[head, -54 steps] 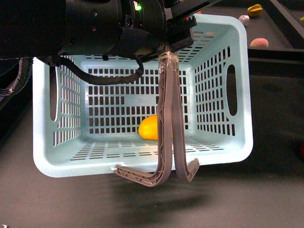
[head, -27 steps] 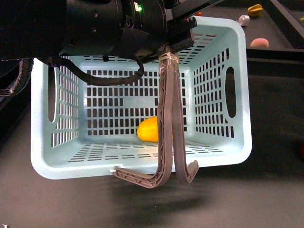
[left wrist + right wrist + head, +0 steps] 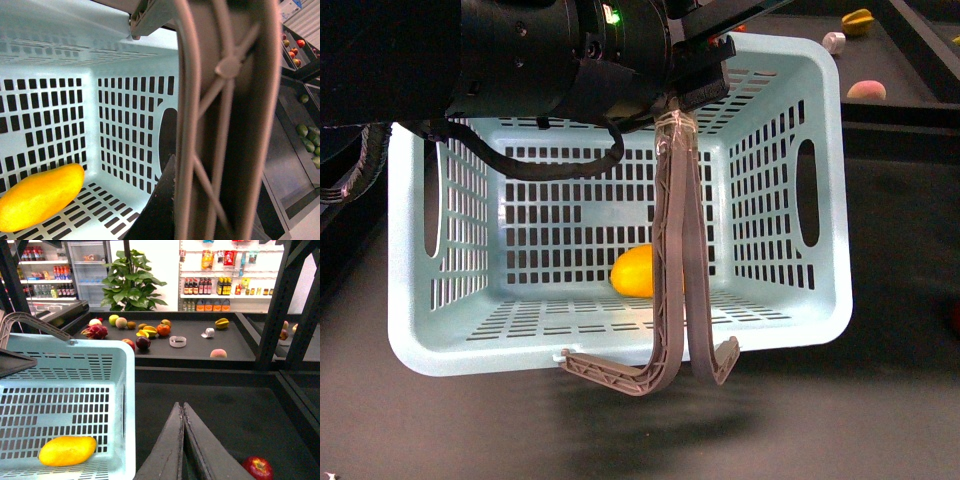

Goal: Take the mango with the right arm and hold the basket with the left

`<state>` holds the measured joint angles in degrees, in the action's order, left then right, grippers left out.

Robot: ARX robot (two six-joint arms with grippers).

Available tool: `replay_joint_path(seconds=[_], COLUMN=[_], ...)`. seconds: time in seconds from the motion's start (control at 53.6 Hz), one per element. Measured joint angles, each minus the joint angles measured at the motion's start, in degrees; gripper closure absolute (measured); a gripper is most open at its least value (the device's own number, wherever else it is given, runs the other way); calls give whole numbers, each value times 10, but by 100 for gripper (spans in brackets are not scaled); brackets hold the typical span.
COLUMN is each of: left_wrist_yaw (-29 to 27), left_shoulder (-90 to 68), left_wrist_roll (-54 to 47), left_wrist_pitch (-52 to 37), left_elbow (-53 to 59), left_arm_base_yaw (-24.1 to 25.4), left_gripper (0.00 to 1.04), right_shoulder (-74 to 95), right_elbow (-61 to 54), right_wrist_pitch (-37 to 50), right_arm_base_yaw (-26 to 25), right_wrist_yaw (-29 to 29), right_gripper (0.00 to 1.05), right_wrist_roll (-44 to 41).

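Hanging from the left tool (image 3: 680, 105), the basket (image 3: 470, 350) looked to be up off the bench (image 3: 840, 430), with a shadow under its near rim. It was tipped so its open mouth faced the front camera. That tool was clamped shut on both grey-brown handles (image 3: 668, 250), which were bunched together right where they went into it. From there they ran down across the basket's mouth and past the near rim, ends curling out just under it. In the left wrist view a handle filled about a third of the picture, and one of the tool's dark fingers (image 3: 157, 212) showed right against it.

The mango (image 3: 635, 270) was inside the basket, well below the left tool. It lay on its side on one slotted panel, tucked up against the next one. From the front, the handles covered its edge. Honestly couldn't tell which panel was the floor.

The right tool (image 3: 181, 412) was a different story: both fingers were pressed together all the way, with nothing between them. It sat outside the basket, near one slotted wall, and that wall stood between it and the mango.

Other bits: a red apple (image 3: 257, 467) lay on the bench close by the right tool. Farther out from it, a peach (image 3: 218, 353) and a bunch of other fruit sat on a raised part of the bench.
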<state>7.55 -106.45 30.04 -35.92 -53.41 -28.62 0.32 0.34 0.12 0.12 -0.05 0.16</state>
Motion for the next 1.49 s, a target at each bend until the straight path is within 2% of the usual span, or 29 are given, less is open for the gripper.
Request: replay_joint_path(seconds=[0.261,0.373,0.503,0.69,0.783,1.137,1.212,1.268,1.361,1.492], left_wrist_yaw=[0,0,0,0,0,0,38,46,-7,-92], left_shoulder=[0,0,0,0,0,0,-7,-19,-65,-111], left_wrist_roll=[0,0,0,0,0,0,-33,-80,-102,13], left_wrist_pitch=[0,0,0,0,0,0,-23,-32,-30,16], left_elbow=[0,0,0,0,0,0,0,-9,-67,-150], left_arm_base_yaw=[0,0,0,0,0,0,5,10,29,75], left_gripper=[99,99,99,99,99,99,99,99,99,99], right_shoulder=[0,0,0,0,0,0,0,0,0,0], right_elbow=[0,0,0,0,0,0,0,0,0,0], right_wrist_pitch=[0,0,0,0,0,0,0,0,0,0], right_arm_base_yaw=[0,0,0,0,0,0,0,0,0,0], right_wrist_yaw=[0,0,0,0,0,0,0,0,0,0], right_gripper=[101,76,54,28,7,8,8,8,8,8], right_wrist_roll=[-1,-1,-1,-1,-1,-1,-1,-1,-1,-1])
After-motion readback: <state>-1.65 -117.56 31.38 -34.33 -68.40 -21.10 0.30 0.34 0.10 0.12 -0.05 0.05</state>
